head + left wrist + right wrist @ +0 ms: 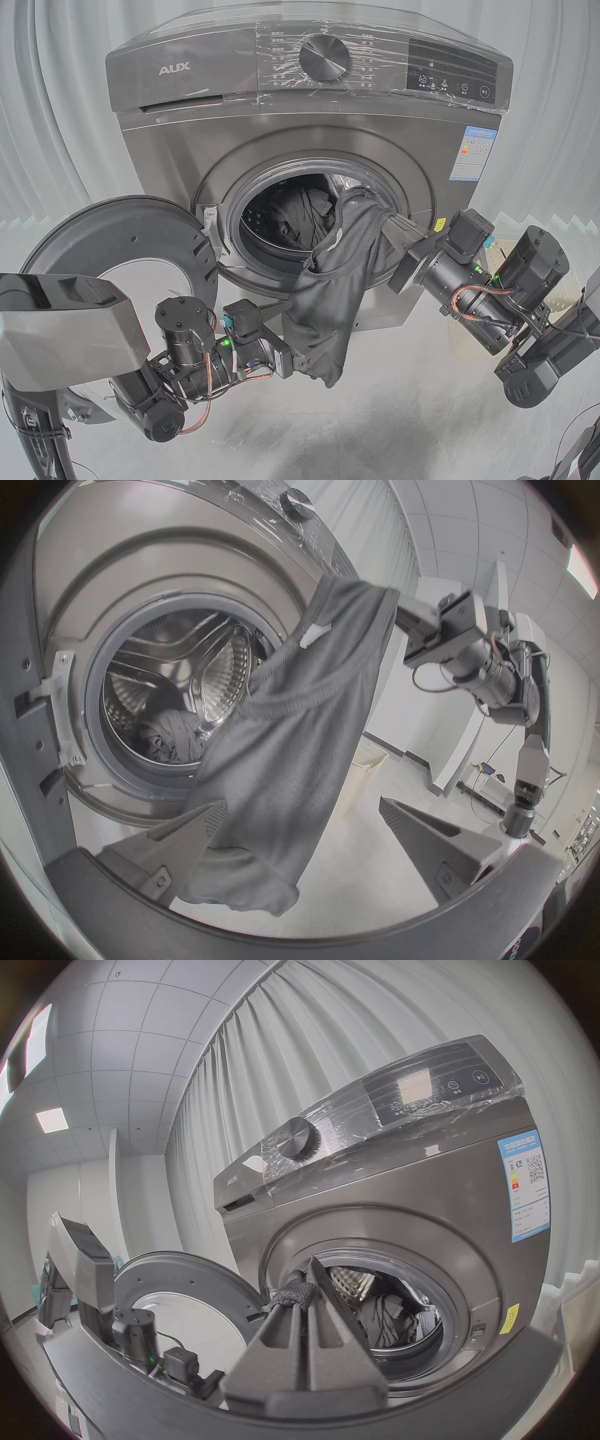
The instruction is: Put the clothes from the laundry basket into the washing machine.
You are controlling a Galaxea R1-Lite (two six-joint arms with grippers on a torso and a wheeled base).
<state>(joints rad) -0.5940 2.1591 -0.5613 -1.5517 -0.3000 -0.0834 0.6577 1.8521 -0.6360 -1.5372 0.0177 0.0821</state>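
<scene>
Your right gripper (389, 220) is pinching the top edge of the garment (334, 281), fingers pressed together on the cloth, at the right rim of the drum (256, 220) mouth. Your left gripper (303, 332) is hanging lower and nearer, fingers spread wide. The garment's lower part is draping against one finger (187, 836), but nothing is clamping it.

Most of the garment is hanging outside, down the washer (187, 144) front, with only the top corner reaching the opening. A dark pile (300, 215) is already lying inside the drum. The door (119, 237) is standing swung open to the left, out of the path. The basket (465, 340) is sitting on the floor to the right, behind the right arm; I can't tell what's in it.

Step in hand, as I'm reading it: loading this garment, mid-insert. Next you're needing to carry the right gripper farther in through the mouth before letting go, or the hanging weight is likely dragging the garment back out. The left gripper is looking well placed to scoop the tail up and over the rim. Be watching the door seal for snagging.
</scene>
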